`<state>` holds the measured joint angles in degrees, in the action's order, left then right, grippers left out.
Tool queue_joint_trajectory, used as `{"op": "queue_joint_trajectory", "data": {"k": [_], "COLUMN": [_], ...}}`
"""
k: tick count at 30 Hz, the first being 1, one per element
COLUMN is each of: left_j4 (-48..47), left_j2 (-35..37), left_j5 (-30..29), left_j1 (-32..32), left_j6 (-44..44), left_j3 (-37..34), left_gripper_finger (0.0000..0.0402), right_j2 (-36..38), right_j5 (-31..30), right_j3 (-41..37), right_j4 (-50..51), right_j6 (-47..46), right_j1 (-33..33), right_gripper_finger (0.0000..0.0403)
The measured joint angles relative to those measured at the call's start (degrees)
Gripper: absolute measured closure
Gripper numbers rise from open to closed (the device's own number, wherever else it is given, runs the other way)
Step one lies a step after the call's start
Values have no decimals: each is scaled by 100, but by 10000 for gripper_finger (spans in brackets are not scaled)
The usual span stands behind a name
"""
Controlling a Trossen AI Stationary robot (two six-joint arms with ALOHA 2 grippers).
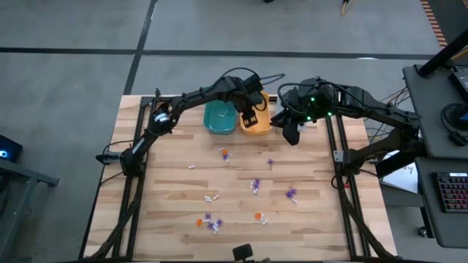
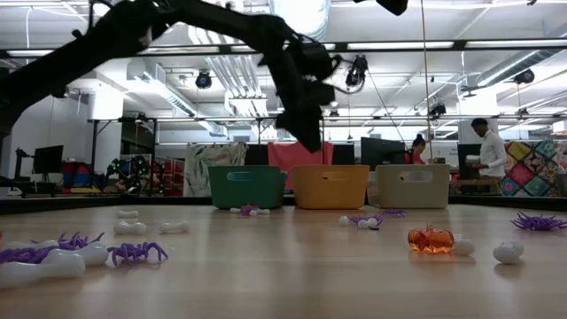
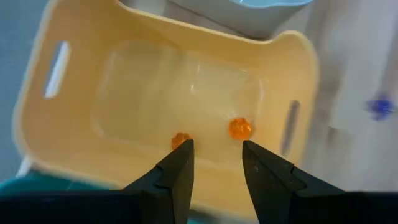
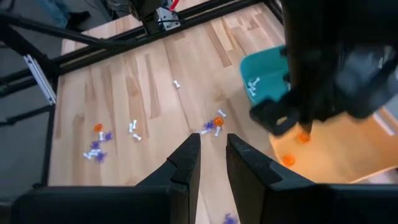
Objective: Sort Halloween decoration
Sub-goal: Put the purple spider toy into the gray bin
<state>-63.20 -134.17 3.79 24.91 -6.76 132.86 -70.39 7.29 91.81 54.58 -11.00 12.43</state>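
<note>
1. Halloween decoration, in the form of two small glossy orange pumpkin trinkets (image 3: 240,129), lies on the floor of the orange rectangular plastic bin (image 3: 74,93), directly under the left tool (image 3: 216,163), whose fingers stand parted with nothing between them. I judge this trinket's drop finished.
2. The left tool (image 1: 248,119) hangs above that orange bin (image 1: 258,128) at the far edge of the tabletop (image 1: 168,190).
3. The right tool (image 4: 212,158) hovers just beside the bins at the far right, its fingers a narrow gap apart and empty; the right arm seems to be waiting.
4. The teal rectangular plastic bin (image 4: 264,84), touching the orange one, already holds a few tiny white bone-shaped pieces (image 4: 252,86), so some white sorting is done.
5. The grey rectangular bin (image 2: 412,186) stands at the end of the row; its contents are hidden.
6. Much is left on the tabletop: purple spider trinkets (image 1: 292,193) near the middle and right, another purple cluster (image 1: 213,223) near the front, white bones (image 1: 211,197) scattered between them, and at least three orange pumpkins (image 1: 257,215) still loose.
7. By my estimate the task is well short of half done; most trinkets of all three colours remain unsorted.
</note>
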Motion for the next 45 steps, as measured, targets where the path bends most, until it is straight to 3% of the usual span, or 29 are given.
{"op": "queue_joint_trajectory", "data": {"k": [13,19,25,36,45], "left_j4": [-532,-736,-357,1362,2064], "left_j2": [1319,2010,2974,5246,6580], "left_j5": [-13,-13,-17,-11,-11], "left_j1": [0,0,-14,-310,-518], "left_j6": [22,24,368,1836,3053], "left_j3": [-36,-480,-1850,-5085,-6801], "left_gripper_finger": [282,282,282,292,293], "right_j2": [0,-131,-450,-1284,-2041], "right_j5": [3,11,16,208,423], "right_j3": [0,-18,-24,-24,-24], "right_j4": [295,523,672,695,1103], "right_j6": [-1263,-1677,-1921,-2257,-2494], "right_j1": [-4,-17,-104,-292,-504], "right_gripper_finger": [337,337,337,337,337]}}
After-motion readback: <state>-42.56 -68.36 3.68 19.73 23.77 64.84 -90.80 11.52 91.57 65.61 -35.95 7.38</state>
